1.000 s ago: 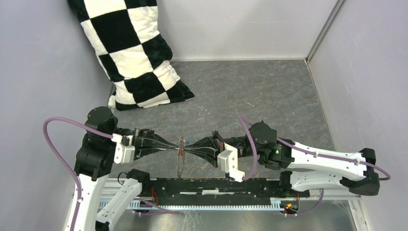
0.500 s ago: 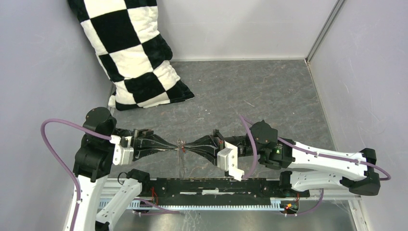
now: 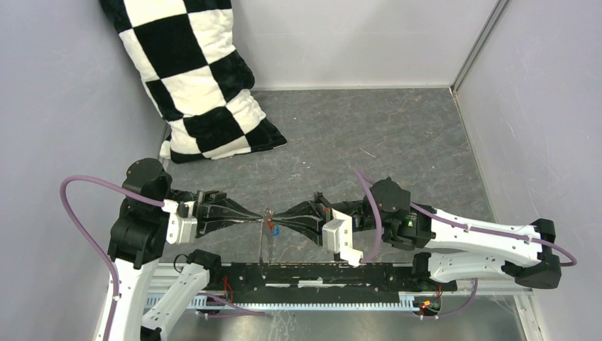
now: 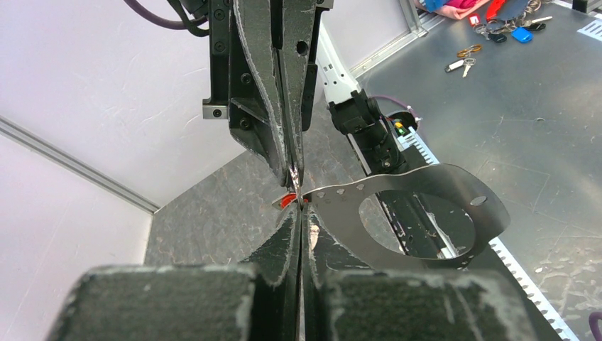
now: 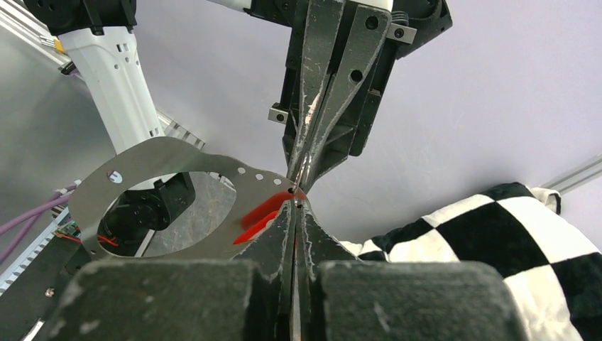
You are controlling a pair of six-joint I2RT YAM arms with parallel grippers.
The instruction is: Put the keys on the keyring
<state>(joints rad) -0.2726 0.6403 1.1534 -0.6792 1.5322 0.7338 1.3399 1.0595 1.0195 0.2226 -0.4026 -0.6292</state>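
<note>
Above the near middle of the grey table, my left gripper point(image 3: 264, 221) and right gripper point(image 3: 275, 220) meet tip to tip. The keyring point(image 3: 263, 245), a thin grey metal band loop with small holes, hangs from the meeting point toward the front rail. In the left wrist view my left gripper point(image 4: 299, 206) is shut on the end of the keyring point(image 4: 341, 213). A red-headed key point(image 4: 287, 201) sits at the tips. In the right wrist view my right gripper point(image 5: 294, 204) is shut on the red key point(image 5: 259, 224), beside the keyring point(image 5: 156, 153). A blue speck, the blue key point(image 3: 275, 230), shows just below the tips.
A black-and-white checkered pillow point(image 3: 195, 78) leans in the back left corner. Grey walls close in the left, back and right sides. A black rail point(image 3: 312, 273) runs along the near edge between the arm bases. Loose keys and tags point(image 4: 497, 28) lie far off.
Both grippers stay shut and nearly still. The hanging keyring has swung slightly, its lower end now a little nearer the rail, and the blue speck shows under the tips.
</note>
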